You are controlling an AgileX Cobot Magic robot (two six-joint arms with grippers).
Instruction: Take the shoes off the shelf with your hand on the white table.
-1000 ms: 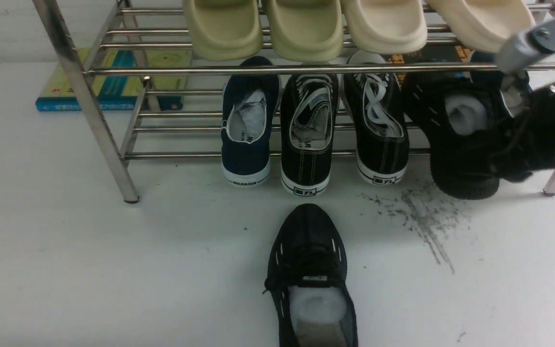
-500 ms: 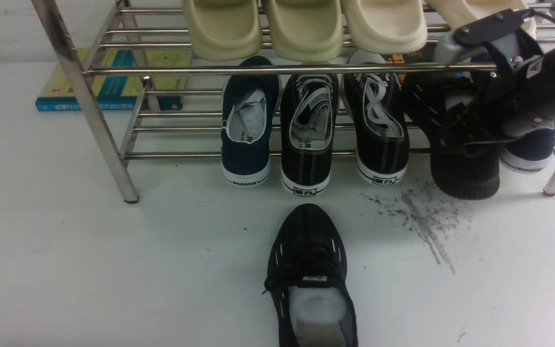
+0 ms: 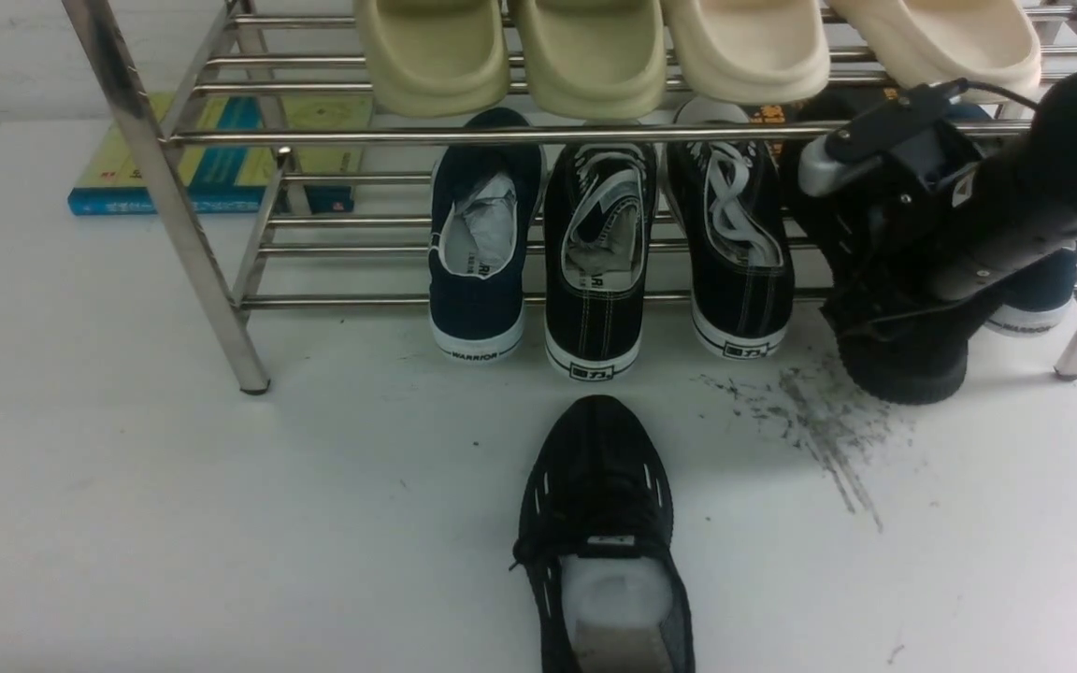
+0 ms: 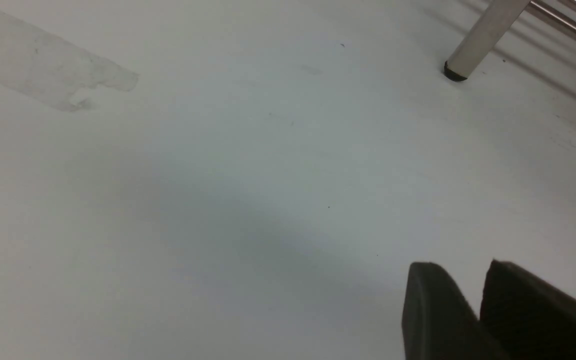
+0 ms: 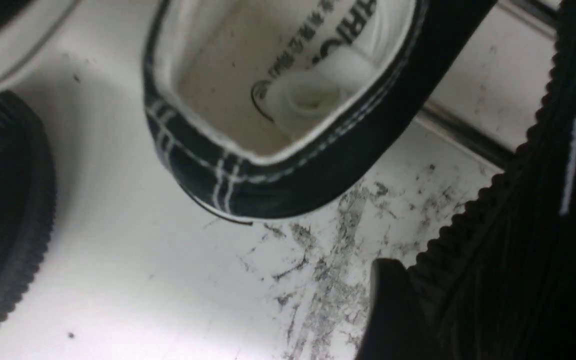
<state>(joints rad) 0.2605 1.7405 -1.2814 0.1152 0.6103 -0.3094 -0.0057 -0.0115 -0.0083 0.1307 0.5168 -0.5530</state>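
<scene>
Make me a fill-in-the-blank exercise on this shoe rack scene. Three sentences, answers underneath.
1. The top tier of the rack holds ___ cream slippers.
2. One black mesh sneaker already lies on the white table, in ___ of the rack.
3. The ___ arm reaches to the second mesh sneaker at the rack.

Missing words: four; front; right

One sneaker (image 3: 604, 523) lies on the counter (image 3: 221, 514) before the shelf (image 3: 333, 136); the other sneaker (image 3: 903, 365) sits at its right end.
</scene>
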